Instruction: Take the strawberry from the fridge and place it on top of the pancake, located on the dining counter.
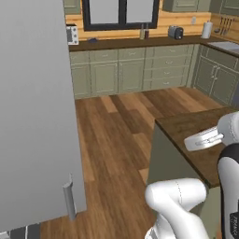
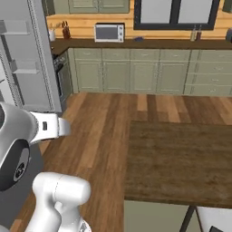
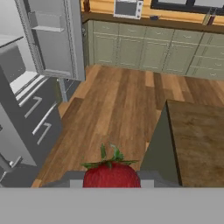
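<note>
L base view: I see fridge (image 1: 32, 112) door swung open at left, dining counter (image 1: 196, 140) corner at right, white arm over it.
R base view: fridge (image 2: 27, 59) open at left, counter (image 2: 181, 158) at right.
Hand view: strawberry (image 3: 111, 174) clamped in gripper (image 3: 111, 180), above wood floor (image 3: 118, 109) betw. fridge drawers (image 3: 35, 127) and counter edge.

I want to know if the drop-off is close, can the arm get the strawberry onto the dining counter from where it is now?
Probably yes: the gripper holds the strawberry, and the dining counter lies just to the right, with open floor ahead.
</note>
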